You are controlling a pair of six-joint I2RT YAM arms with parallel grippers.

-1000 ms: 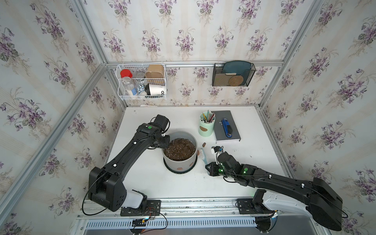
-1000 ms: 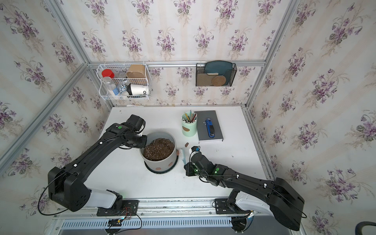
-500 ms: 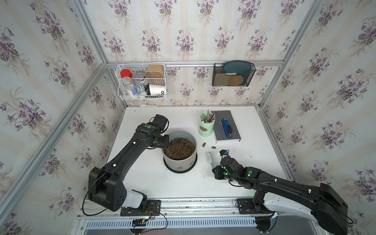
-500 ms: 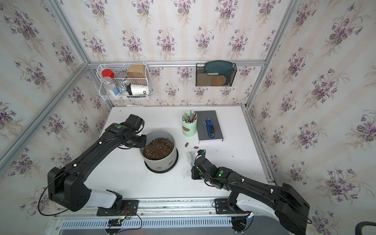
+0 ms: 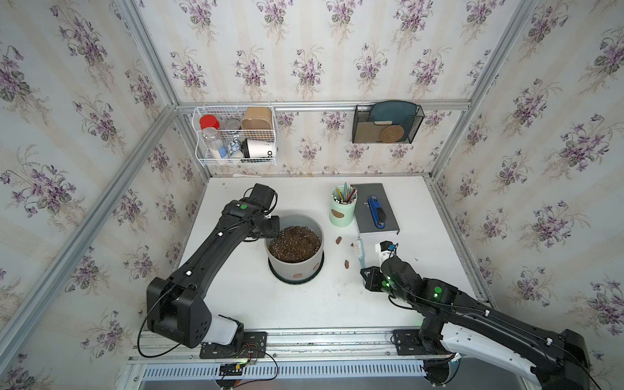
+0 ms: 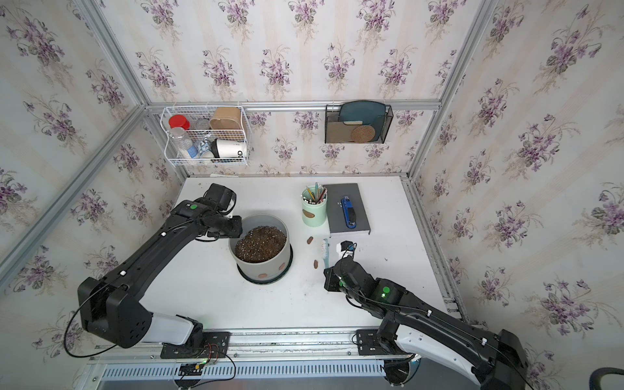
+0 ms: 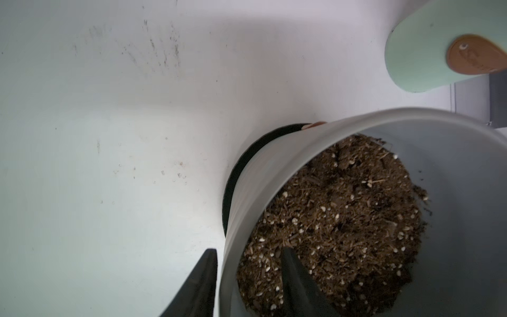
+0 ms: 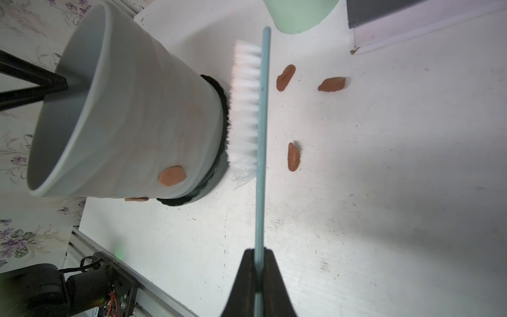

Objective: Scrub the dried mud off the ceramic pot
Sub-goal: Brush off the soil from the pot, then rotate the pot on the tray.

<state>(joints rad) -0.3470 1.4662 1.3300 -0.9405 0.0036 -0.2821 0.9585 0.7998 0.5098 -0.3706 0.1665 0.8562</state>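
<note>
- Standing upright on its black saucer point(image 8: 175, 201) in the middle of the tabletop point(image 5: 236, 304), the ceramic pot point(image 5: 287, 268) is seen filled with potting soil point(image 5: 294, 243). It is judged heavy, rigid and breakable, with smooth walls that are likely slippery.
- The left fingers point(image 7: 203, 282) are seen apart, straddling the far-left rim, one outside the wall and one over the soil. Nothing is clamped.
- That rim is judged the best place for a hold, since a pinch on the wall would steady the pot against a sideways push.
- The right fingers point(image 8: 244, 277) are clamped on the pale blue handle of the scrub brush point(image 8: 245, 109). It is held to the right of the pot, with the white bristles turned toward it but not touching.
- Dried mud point(image 8: 172, 175) is seen low on the near wall as flat reddish-brown blobs. Three more lie loose on the tabletop to the right.
- The blobs are judged thin and crumbly, better lifted by strokes along the wall than by hard pressing, which might tip the pot.
</note>
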